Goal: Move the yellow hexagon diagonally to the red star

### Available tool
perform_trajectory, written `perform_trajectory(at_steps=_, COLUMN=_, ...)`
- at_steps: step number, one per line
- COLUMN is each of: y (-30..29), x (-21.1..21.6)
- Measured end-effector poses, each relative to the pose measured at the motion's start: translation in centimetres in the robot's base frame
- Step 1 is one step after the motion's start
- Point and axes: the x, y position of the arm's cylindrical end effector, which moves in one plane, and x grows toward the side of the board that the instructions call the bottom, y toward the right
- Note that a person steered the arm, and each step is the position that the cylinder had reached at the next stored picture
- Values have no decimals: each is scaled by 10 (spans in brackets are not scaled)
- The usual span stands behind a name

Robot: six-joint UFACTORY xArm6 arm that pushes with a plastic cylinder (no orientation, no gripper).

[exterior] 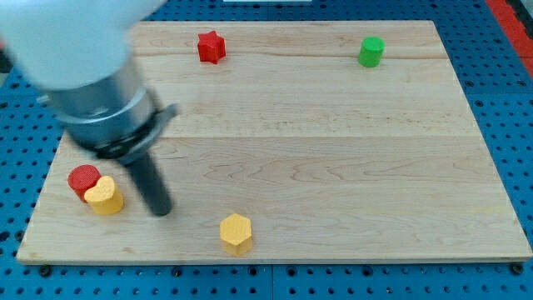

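Note:
The yellow hexagon point(236, 232) sits near the view's bottom edge of the wooden board, a little left of centre. The red star point(211, 47) sits near the view's top edge, left of centre. My tip point(159, 209) rests on the board at the lower left, to the left of and slightly above the yellow hexagon, with a clear gap between them. The tip stands just right of a second yellow block point(104, 196).
A red cylinder point(82, 179) touches the second yellow block at the board's left edge. A green cylinder point(371, 52) stands at the top right. The wooden board point(333, 167) lies on a blue perforated surface. The arm's bulky grey body fills the top left.

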Motion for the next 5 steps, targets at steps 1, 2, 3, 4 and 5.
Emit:
perform_trajectory(at_steps=1, y=112, x=-18)
perform_trajectory(at_steps=2, y=175, x=48)
perform_trajectory(at_steps=3, y=158, x=75)
perform_trajectory(at_steps=4, y=78, x=61)
perform_trajectory(at_steps=5, y=7, x=56)
